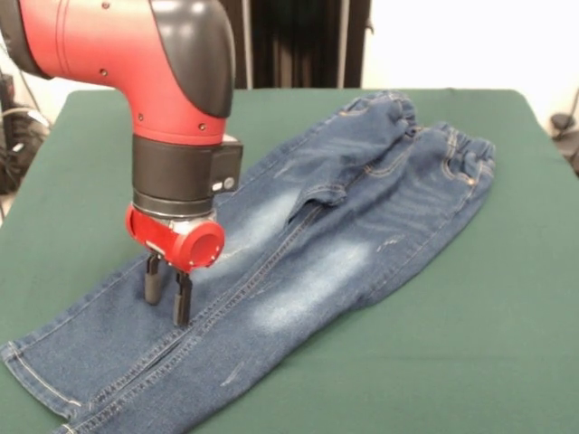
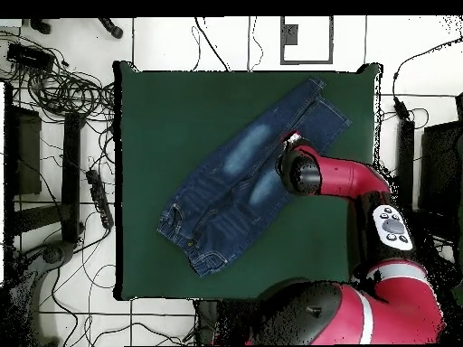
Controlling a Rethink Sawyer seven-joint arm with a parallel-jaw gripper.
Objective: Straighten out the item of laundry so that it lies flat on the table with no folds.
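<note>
The item of laundry (image 1: 298, 253) is a pair of blue denim jeans with faded whitish thigh patches. It lies diagonally on the dark green table (image 1: 470, 316), waistband at the far right, leg hems at the near left. Overhead, the jeans (image 2: 244, 172) run from the waistband at lower left to the hems at upper right. A small fold shows near the crotch seam. My gripper (image 1: 168, 291) hangs at a tilt over the lower legs, near the seam between them. Its two dark fingers (image 1: 153, 282) stand a little apart, tips at or just above the denim, holding nothing. Overhead, the arm's wrist hides the gripper.
The red and black arm (image 2: 362, 181) reaches in over the table's right side in the overhead view. Cables and power strips (image 2: 98, 194) lie on the floor to the left of the table. Bare green felt (image 2: 163, 117) surrounds the jeans.
</note>
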